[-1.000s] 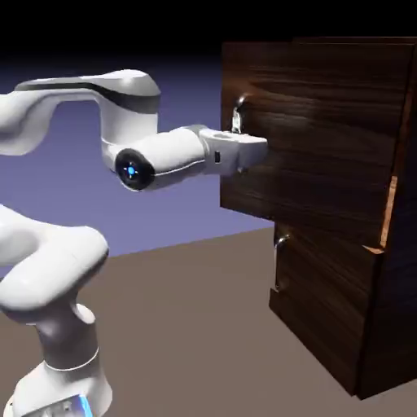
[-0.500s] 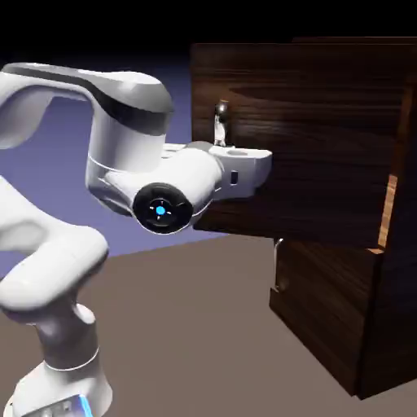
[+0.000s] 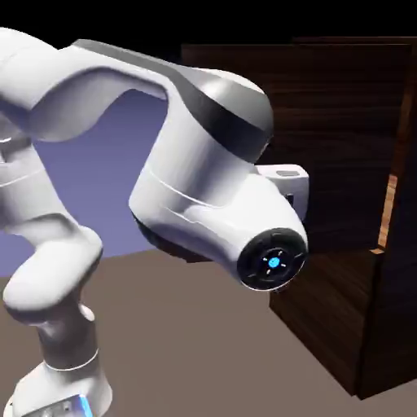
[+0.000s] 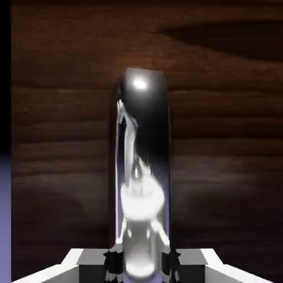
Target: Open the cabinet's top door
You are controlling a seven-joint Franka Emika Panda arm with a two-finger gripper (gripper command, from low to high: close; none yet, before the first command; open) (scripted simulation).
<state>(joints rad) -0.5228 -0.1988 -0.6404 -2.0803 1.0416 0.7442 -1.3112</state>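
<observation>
The white arm (image 3: 204, 187) bends in a big elbow close to the exterior camera, hiding its hand. In the hand view, the gripper (image 4: 141, 264) is clamped tight.

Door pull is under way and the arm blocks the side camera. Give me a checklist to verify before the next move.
1. Gripper shut on the top door's handle: ok, hand view shows it between the fingertips.
2. Top door swung out from the cabinet: ok, partly open.
3. Handle visible in exterior view: not ok, the arm hides it.
4. Lower panel shut: ok.
5. Handle centred in the grip: ok.
</observation>
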